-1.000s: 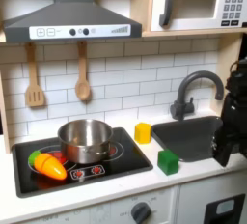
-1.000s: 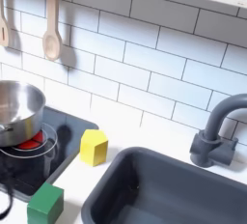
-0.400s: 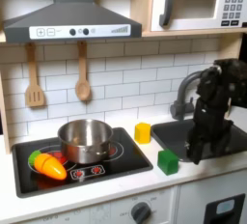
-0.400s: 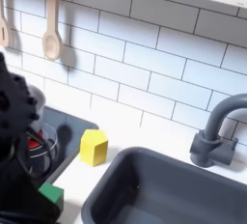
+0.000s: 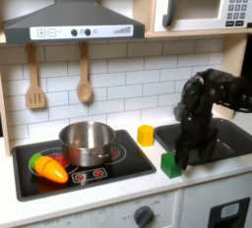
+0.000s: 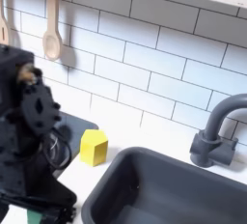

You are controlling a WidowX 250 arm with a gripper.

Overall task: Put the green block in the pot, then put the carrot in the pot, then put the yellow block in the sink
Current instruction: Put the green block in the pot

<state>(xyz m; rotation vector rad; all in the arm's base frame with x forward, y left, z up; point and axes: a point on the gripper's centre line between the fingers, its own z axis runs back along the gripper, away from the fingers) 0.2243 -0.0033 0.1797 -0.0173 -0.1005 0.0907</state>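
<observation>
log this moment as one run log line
phase: reach | end effector over green block, gripper open | carrot on stove | yellow block beside sink | pot empty

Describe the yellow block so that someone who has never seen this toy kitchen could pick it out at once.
Start at the dark grey sink on the first exterior view's right. On the white counter strip between it and the black stovetop stands the yellow block, near the tiled wall. It is plain yellow and stubby, unlike the dark-green cube nearer the front edge.

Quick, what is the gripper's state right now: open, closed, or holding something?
Gripper: low beside the green block, by the sink; it is open and not holding anything.
</observation>
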